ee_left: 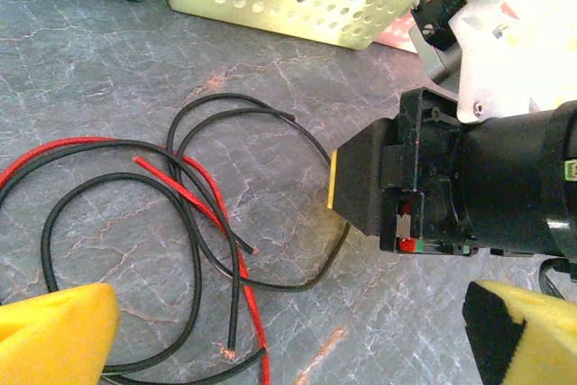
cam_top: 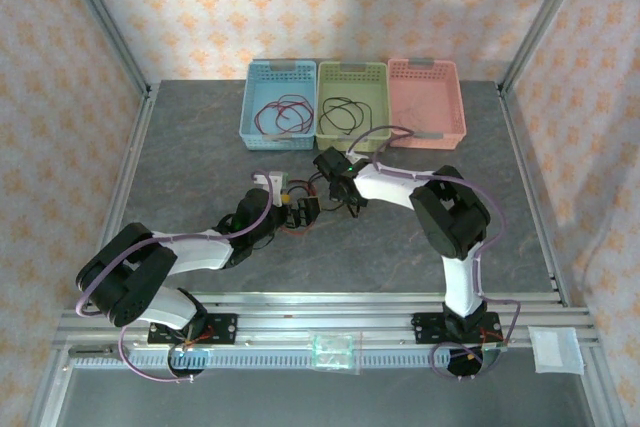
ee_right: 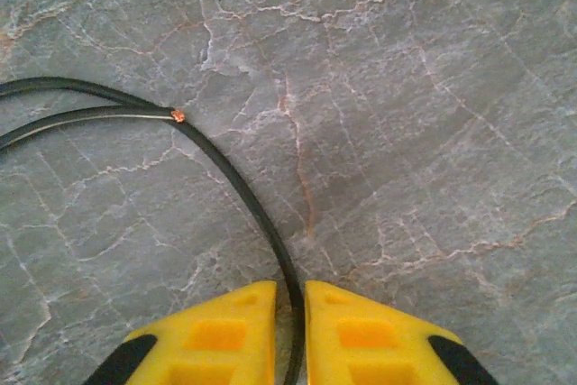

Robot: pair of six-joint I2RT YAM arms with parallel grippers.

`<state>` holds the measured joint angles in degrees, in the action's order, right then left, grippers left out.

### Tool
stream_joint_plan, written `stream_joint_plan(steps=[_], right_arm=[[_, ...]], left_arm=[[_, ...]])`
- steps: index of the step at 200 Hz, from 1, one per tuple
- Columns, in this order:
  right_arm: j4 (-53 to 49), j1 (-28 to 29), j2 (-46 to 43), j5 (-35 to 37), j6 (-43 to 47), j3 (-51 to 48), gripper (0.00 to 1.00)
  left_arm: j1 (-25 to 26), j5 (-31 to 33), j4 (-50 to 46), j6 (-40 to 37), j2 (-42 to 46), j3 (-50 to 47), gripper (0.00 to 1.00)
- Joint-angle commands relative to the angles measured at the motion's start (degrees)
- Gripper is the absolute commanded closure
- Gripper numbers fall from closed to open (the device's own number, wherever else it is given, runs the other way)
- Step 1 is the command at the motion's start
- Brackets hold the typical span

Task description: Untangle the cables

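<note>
Grey, marble-veined worktop (cam_top: 180, 177). Three perforated baskets stand in a row at its far edge: blue basket (cam_top: 252, 117), green basket (cam_top: 351, 72), pink basket (cam_top: 427, 72). A red coil (cam_top: 283, 115) lies in the blue one and a black coil (cam_top: 342, 113) in the green one, both in loose round loops.

The tangle sits near mid-worktop, a little left of centre and short of the baskets, where the two arms meet.

Left wrist view:
- The black cable (ee_left: 230, 96) lies flat in overlapping loops.
- The red cable (ee_left: 191, 196) threads through them. It enters from the left as a shallow arc, and its thicker run then slants down and to the right.
- Two black ends point along that same slant, with bare copper at the tips.
- Left gripper (ee_left: 288, 340): its yellow fingertips sit at the two lower corners, spread wide and gripping nothing.

Right wrist view:
- Right gripper (ee_right: 290, 331): its yellow fingers are almost together, nipped on the black cable.
- From the gap the cable runs away from the gripper and bends left.
- There, two black strands lie side by side, heading off the left edge of the view. One of them ends in a copper tip (ee_right: 178, 115).
</note>
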<state>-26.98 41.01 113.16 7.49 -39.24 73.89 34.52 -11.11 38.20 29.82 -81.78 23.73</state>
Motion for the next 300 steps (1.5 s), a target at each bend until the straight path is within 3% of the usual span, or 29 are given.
stream_joint_plan(steps=[1, 85, 122, 160, 218, 256, 300], right_arm=[[-2.8, 0.0, 1.5, 1.1, -0.6, -0.5, 0.89], [-1.3, -0.1, -7.4, 10.0, -1.2, -4.6, 1.0], [2.8, -0.2, -15.6, 15.8, 3.9, -8.8, 1.0], [6.9, -0.4, -23.5, 18.3, 13.4, -11.6, 1.0], [16.8, -0.7, -35.9, 4.3, 31.7, -16.7, 1.0], [16.3, -1.3, -36.9, -4.1, 36.2, -17.1, 1.0], [16.0, -1.5, -37.5, -9.9, 37.6, -16.3, 1.0]], left_arm=[[0.6, 1.6, 0.1, -1.9, 0.6, 1.3, 0.01], [0.5, 2.6, -1.1, -4.3, 2.0, 3.0, 0.01], [0.0, 1.9, -2.1, -5.8, 1.7, 5.1, 0.01], [-2.0, -3.3, -1.4, -6.7, 1.7, 6.5, 0.01], [-5.5, -10.6, -1.6, -9.8, -0.5, 10.1, 0.04], [-6.7, -18.2, -3.8, -14.4, -4.8, 15.0, 0.1], [-7.4, -18.1, -7.5, -18.7, -9.8, 19.6, 0.17]])
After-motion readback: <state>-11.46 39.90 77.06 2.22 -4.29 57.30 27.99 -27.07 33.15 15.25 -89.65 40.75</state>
